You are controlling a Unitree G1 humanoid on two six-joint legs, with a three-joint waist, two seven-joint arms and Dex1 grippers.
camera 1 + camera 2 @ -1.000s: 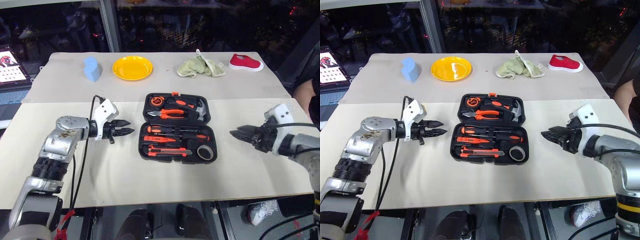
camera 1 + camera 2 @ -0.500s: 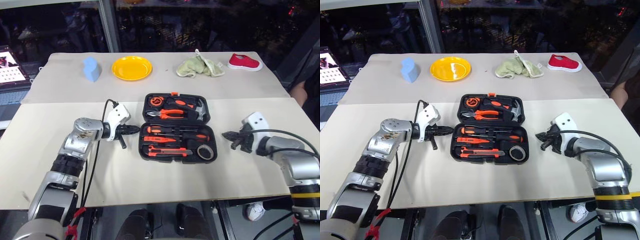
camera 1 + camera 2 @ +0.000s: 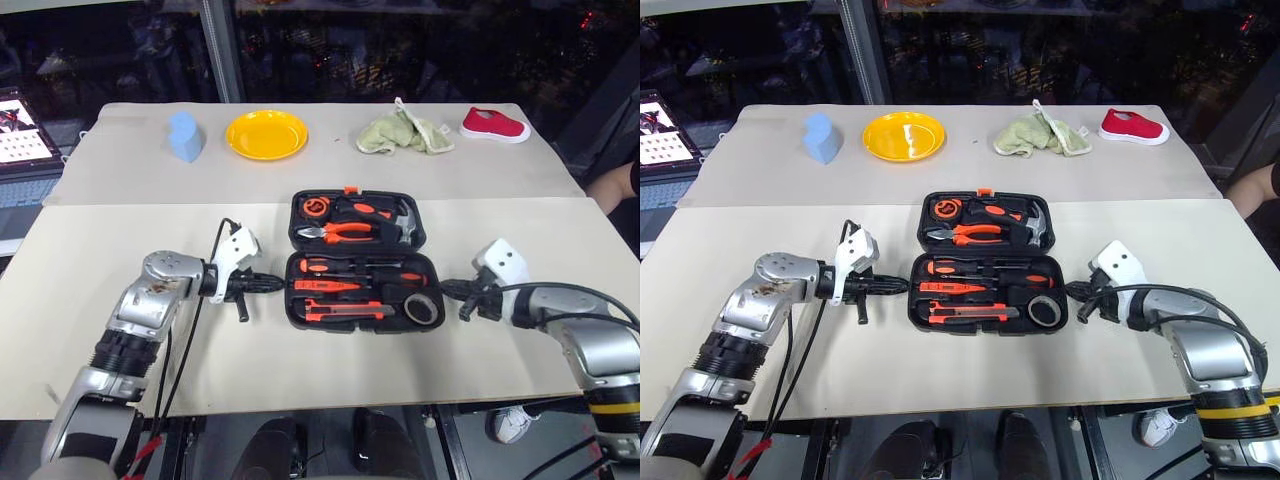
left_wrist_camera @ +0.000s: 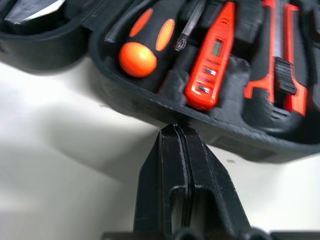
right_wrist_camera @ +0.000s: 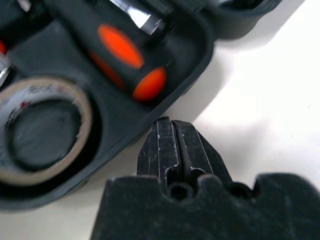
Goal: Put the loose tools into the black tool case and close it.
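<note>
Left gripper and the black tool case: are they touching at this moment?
Touching, as far as shown. In the left wrist view the left gripper, fingers shut, has its tip right at the outer wall of the black tool case, with no table showing between them.

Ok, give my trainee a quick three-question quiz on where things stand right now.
1. True or false: the black tool case is closed.
2. Which item lies in the case's near right corner: A) hammer, B) tape roll, C) pliers?
3. How do the fingers of the left pincer and right pincer stand?

Key:
1. False; it lies open.
2. B, the tape roll.
3. Both shut, one at each end of the case's near half.
</note>
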